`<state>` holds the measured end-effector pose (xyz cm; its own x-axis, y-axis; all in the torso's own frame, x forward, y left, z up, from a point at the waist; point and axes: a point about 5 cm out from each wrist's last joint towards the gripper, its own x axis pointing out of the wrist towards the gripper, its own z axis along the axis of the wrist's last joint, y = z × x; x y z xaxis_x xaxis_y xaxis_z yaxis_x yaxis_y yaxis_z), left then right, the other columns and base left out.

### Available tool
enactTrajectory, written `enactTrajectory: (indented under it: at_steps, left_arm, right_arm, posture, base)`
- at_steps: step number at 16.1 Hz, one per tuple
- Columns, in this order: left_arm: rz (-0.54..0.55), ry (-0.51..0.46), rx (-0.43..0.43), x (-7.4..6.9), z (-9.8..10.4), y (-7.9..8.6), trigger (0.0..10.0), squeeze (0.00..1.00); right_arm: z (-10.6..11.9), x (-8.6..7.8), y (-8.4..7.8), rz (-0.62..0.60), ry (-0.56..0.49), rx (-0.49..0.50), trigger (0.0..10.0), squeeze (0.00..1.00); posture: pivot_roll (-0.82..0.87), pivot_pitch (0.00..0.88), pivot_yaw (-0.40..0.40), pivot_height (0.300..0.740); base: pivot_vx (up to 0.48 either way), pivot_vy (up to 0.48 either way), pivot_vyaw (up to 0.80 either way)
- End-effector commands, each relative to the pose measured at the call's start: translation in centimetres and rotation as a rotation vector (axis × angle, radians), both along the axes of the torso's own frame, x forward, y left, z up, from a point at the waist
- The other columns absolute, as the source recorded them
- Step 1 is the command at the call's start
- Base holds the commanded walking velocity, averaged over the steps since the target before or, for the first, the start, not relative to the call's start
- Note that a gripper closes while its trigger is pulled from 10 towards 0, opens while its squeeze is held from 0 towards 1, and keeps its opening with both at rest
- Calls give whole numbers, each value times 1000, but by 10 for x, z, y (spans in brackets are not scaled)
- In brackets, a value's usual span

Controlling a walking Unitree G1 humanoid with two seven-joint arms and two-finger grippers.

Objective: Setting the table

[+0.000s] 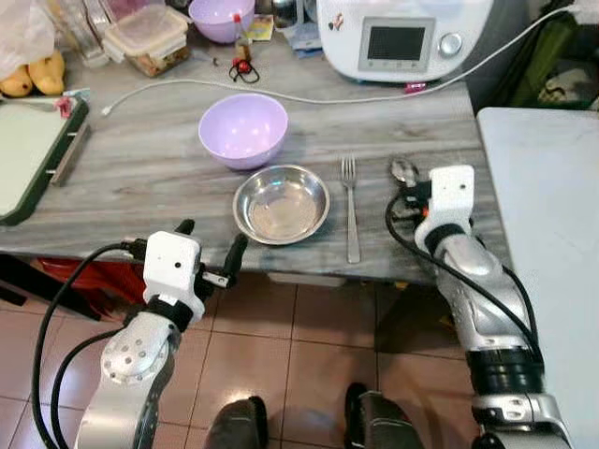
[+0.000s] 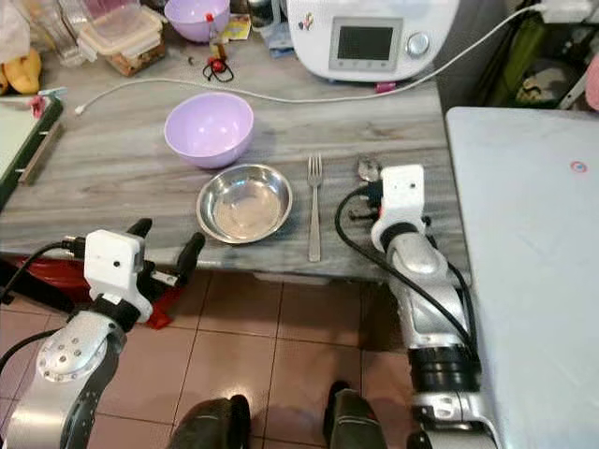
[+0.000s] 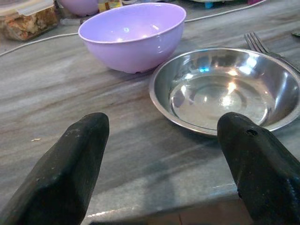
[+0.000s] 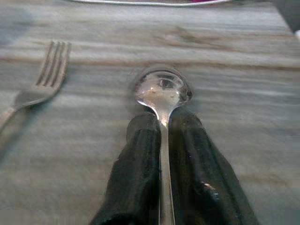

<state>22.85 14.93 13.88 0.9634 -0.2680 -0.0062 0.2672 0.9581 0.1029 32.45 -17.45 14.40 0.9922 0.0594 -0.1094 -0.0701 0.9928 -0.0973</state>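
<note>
A grey wood-grain desk (image 1: 140,168) spans the upper frame, carrying a white appliance (image 1: 402,37) at top centre. Just left of centre sits a lilac bowl (image 1: 243,129), with a steel dish (image 1: 281,203) just below it. A fork (image 1: 350,208) lies right of the dish. The right claw (image 4: 164,140) is clenched on a spoon (image 4: 162,91) right of the fork, its bowl on the desk. The left claw (image 1: 208,251) hangs released at the lower left, off the desk's near edge.

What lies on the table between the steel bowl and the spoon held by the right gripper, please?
A fork lies between the steel bowl and the spoon held in the right gripper, as the left eye view shows.
</note>
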Motion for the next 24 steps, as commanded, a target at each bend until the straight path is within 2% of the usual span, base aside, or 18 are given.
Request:
enactTrajectory:
  at_steps: [1, 3, 5, 8, 10, 11, 12, 13, 16, 17, 18, 20, 24]
  left_arm:
    - [-14, 3, 3, -2, 1, -1, 10000, 0]
    - [-12, 4, 1, -2, 0, -1, 10000, 0]
    - [-13, 6, -7, -1, -1, -3, 10000, 0]
    - [-15, 5, -9, -1, -1, -3, 10000, 0]
    - [-17, 6, -9, -1, -1, -3, 10000, 0]
    - [-17, 5, -9, -1, -1, -3, 10000, 0]
    - [-17, 6, -9, -1, 0, -3, 10000, 0]
    - [-16, 8, -7, -2, -1, -3, 10000, 0]
    - [-17, 8, -7, -2, 0, -3, 10000, 0]
    - [-17, 8, -6, -3, 0, -2, 10000, 0]
    - [-18, 8, -6, -3, 0, -2, 10000, 0]
    - [-20, 9, -5, -3, -1, -2, 10000, 0]
    - [-22, 10, -6, -2, -1, -2, 10000, 0]
  right_arm:
    - [-7, -5, -2, -22, 36, -22, 10000, 1000]
    - [-4, -9, -5, -57, 29, -36, 10000, 1000]
    - [1, -16, -8, -79, -19, -52, 10000, 1000]
    - [8, -18, -11, -109, -79, -48, 10000, 1000]
    - [-3, -18, -11, -124, -4, 8, 10000, 1000]
    - [-6, -17, -9, -104, 5, 9, 10000, 90]
    - [-9, -16, -10, -100, 22, 18, 10000, 0]
    - [-14, -14, -11, -84, 61, 39, 10000, 0]
    - [-20, -15, -12, -64, 93, 22, 10000, 0]
    - [-25, -16, -11, -49, 132, 26, 4275, 0]
    - [-30, -17, -9, -26, 166, 38, 0, 0]
    - [-39, -20, -8, -1, 223, 82, 0, 0]
    - [-47, -24, -18, -20, 267, 102, 0, 0]
  posture:
    - [104, 232, 85, 740]
    - [98, 227, 79, 740]
    - [92, 223, 75, 740]
    - [91, 220, 74, 740]
    - [95, 223, 73, 740]
    - [96, 223, 73, 740]
    - [97, 225, 74, 740]
    - [99, 226, 74, 740]
    - [100, 226, 74, 740]
    - [101, 225, 74, 740]
    - [101, 224, 74, 740]
    - [103, 221, 76, 740]
    - [100, 219, 74, 740]
  base:
    - [0, 0, 0]
    - [0, 0, 0]
    - [0, 0, 0]
    - [0, 0, 0]
    - [0, 0, 0]
    - [0, 0, 0]
    - [0, 0, 0]
    - [0, 0, 0]
    - [0, 0, 0]
    - [0, 0, 0]
    - [0, 0, 0]
    - [0, 0, 0]
    - [0, 0, 0]
